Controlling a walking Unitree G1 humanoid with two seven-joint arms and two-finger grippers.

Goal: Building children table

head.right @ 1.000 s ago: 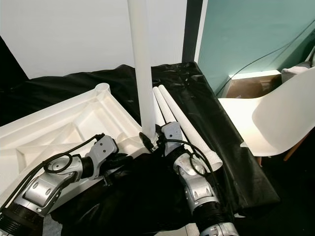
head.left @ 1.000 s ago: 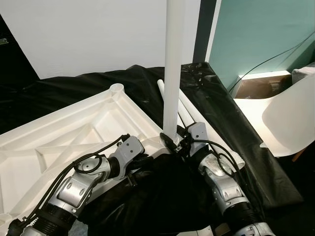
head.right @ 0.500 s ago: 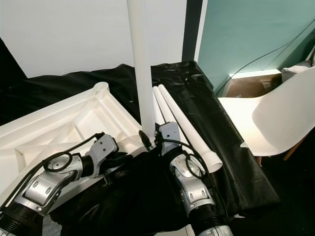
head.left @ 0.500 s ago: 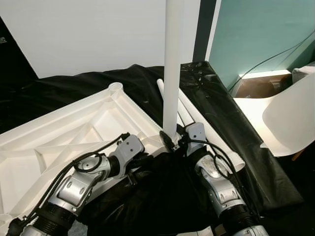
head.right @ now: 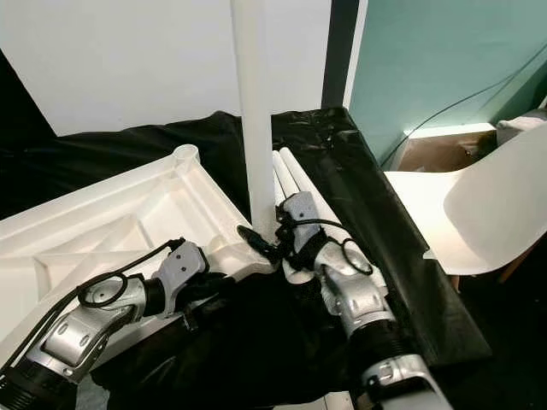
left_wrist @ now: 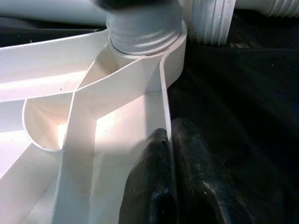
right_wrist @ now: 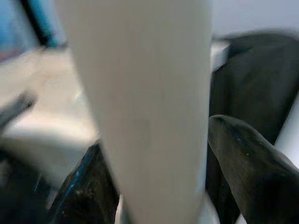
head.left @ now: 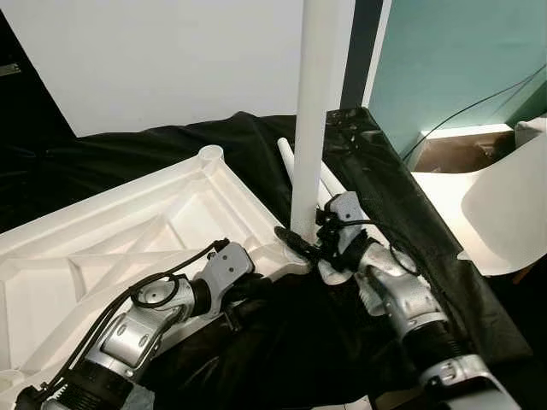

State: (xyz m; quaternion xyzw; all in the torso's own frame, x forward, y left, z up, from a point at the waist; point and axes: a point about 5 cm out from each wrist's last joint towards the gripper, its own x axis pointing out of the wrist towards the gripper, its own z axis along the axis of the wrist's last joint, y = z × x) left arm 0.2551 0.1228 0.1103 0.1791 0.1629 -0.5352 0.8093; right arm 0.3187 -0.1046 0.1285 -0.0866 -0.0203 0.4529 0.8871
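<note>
Right wrist view, right gripper clasping upright leg

White leg stands upright in upturned tabletop corner.

My right gripper reaches forward with its black fingers spread around what they grip. My left gripper is pinched narrow, and both my silver arms bend inward
</note>
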